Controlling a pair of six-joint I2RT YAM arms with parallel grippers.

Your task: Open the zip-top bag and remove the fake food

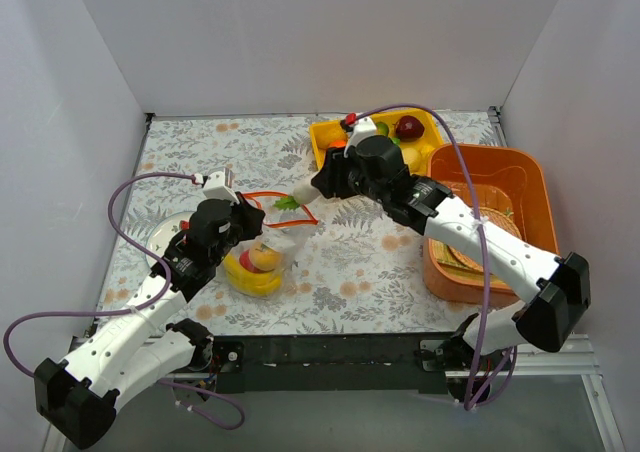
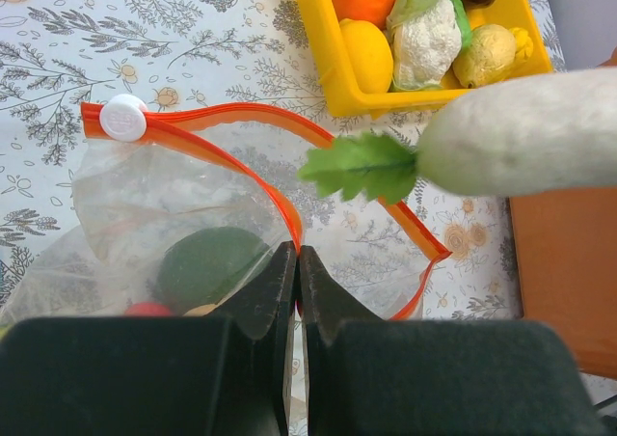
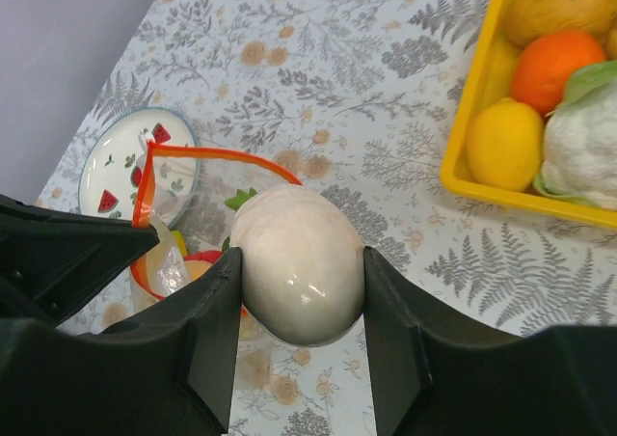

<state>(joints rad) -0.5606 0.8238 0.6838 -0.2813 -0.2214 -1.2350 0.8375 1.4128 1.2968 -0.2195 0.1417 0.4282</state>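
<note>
The clear crinkly zip-top bag [image 1: 262, 234] lies open on the worktop [image 1: 380, 262], and my left end effector [image 2: 297, 267] is clenched on its red-orange rim. My right end effector [image 3: 301, 262] grasps a white oblong toy vegetable [image 3: 297, 243] just beside the mouth. The yellow banana bunch [image 1: 250, 280] and a green piece [image 2: 207, 262] are not yet removed.

Zip-top bag [image 1: 278, 244] centre, fake food [image 1: 255, 277] inside, plate [image 1: 158, 240] to its left — tray [image 1: 322, 132] behind, tub [image 1: 530, 162] right.
</note>
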